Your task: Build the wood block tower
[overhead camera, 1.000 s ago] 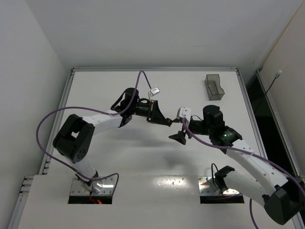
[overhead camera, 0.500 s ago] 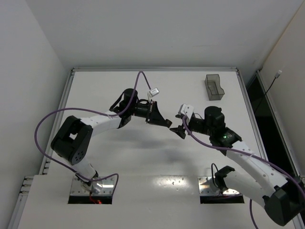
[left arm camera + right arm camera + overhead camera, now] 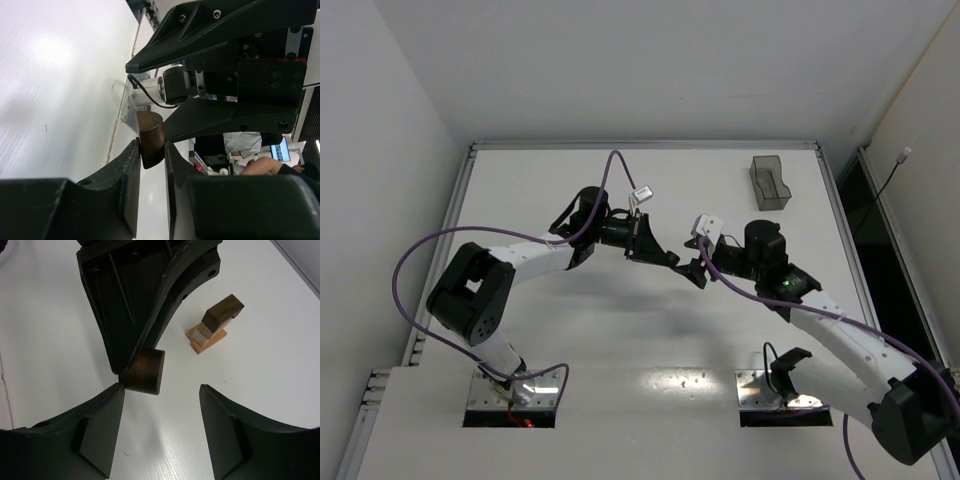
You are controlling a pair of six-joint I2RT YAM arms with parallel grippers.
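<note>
Top view. Left arm (image 3: 535,255): elbow folded out at 9 o'clock, forearm running toward 3 o'clock. Left gripper (image 3: 668,259) points at about 4 o'clock, its fingers (image 3: 131,170) pinched tight on a dark rounded block (image 3: 151,135).

Right arm (image 3: 840,325) reaches from its base at 5 o'clock toward 10 o'clock. Right gripper (image 3: 696,272) meets the left one tip to tip — fingers parted, one on either side of the block, neither clearly pressing it.
</note>
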